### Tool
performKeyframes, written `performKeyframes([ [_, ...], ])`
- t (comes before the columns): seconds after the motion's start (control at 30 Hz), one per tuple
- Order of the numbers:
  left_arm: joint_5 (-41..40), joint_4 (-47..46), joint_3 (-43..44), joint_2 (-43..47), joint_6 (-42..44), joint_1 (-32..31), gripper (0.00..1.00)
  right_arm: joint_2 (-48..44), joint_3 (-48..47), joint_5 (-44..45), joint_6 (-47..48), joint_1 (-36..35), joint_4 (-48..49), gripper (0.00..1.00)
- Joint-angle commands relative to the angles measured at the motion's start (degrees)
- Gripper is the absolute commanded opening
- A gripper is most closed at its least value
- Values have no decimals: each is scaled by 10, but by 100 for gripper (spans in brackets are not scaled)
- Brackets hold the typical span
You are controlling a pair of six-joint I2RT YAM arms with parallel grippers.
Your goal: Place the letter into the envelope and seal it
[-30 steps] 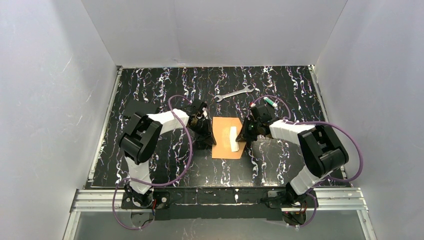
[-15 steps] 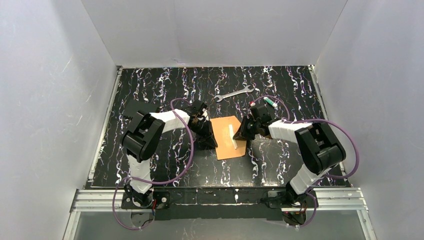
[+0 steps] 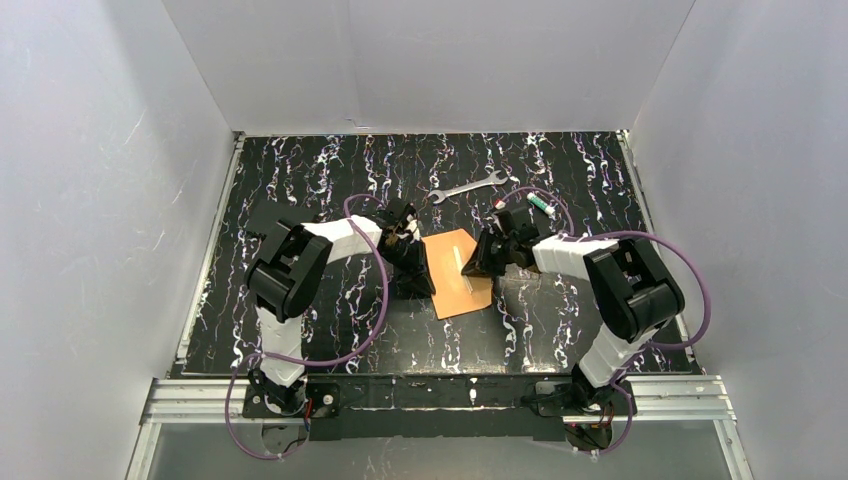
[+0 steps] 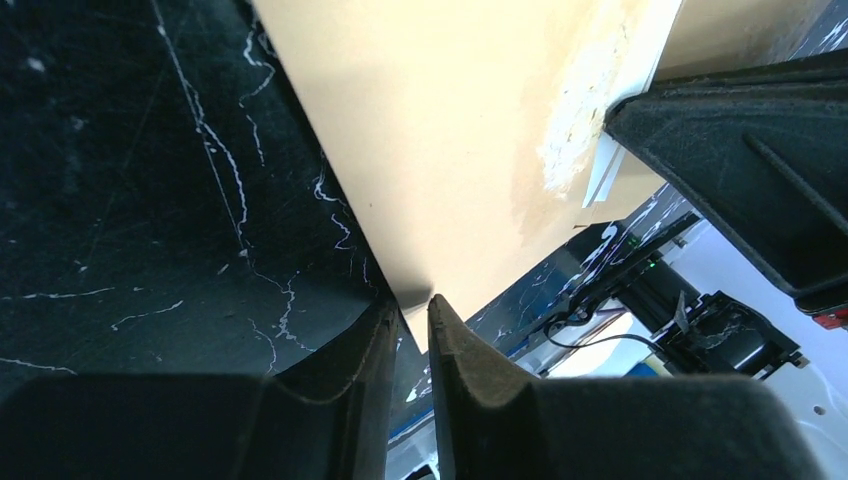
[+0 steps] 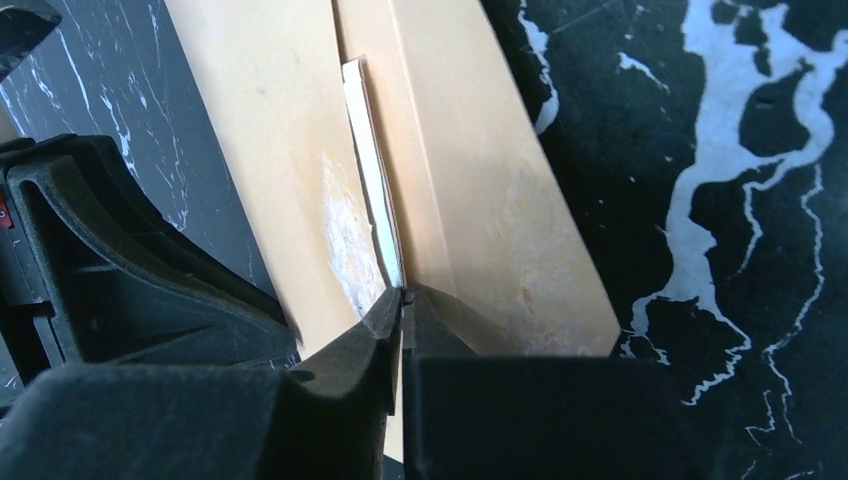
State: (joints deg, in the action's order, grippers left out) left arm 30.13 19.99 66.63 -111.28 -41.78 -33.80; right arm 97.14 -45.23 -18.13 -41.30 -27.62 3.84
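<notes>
One envelope lies mid-table. One letter peeks out of it as a thin white strip. The left gripper pinches the envelope at 9 o'clock. The right gripper presses on the envelope's flap at 3. One wrench lies at 12.

Orange-brown envelope, black white-veined table, silver wrench.

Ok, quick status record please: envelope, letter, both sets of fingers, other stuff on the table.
envelope: tilted, between the two arms
letter: not identifiable; only a thin white strip shows along the flap fold
left fingers: closed on the envelope's edge
right fingers: pinched shut partway along the strip, on the flap
other: wrench on the table, farther back
</notes>
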Motion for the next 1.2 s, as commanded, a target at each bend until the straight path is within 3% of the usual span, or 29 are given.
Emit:
performKeyframes([
  [0.0, -66, 30, 2, -33, 43, -2, 19, 8, -44, 14, 39, -10, -71, 19],
  [0.17, -78, 34, 2, -15, 45, 7, 20, -36, -112, 53, 70, 2, -162, 48],
  [0.3, -84, 45, 13, 17, 57, 13, 24, -76, -151, 75, 104, 21, -210, 60],
  [0.47, -117, 58, 14, 89, 73, 19, 44, -116, -170, 139, 136, 45, -258, 63],
  [0.6, -208, 77, 0, 165, 95, 23, 63, -118, -182, 203, 154, 87, -304, 63],
  [0.73, -360, 108, -9, 257, 115, 28, 96, -96, -224, 279, 203, 119, -330, 67],
  [0.97, -440, 136, -13, 361, 147, 61, 98, 51, -325, 314, 347, 168, -323, 68],
  [1.17, -308, 141, -5, 379, 143, 129, 98, 172, -442, 285, 436, 200, -350, 65],
])
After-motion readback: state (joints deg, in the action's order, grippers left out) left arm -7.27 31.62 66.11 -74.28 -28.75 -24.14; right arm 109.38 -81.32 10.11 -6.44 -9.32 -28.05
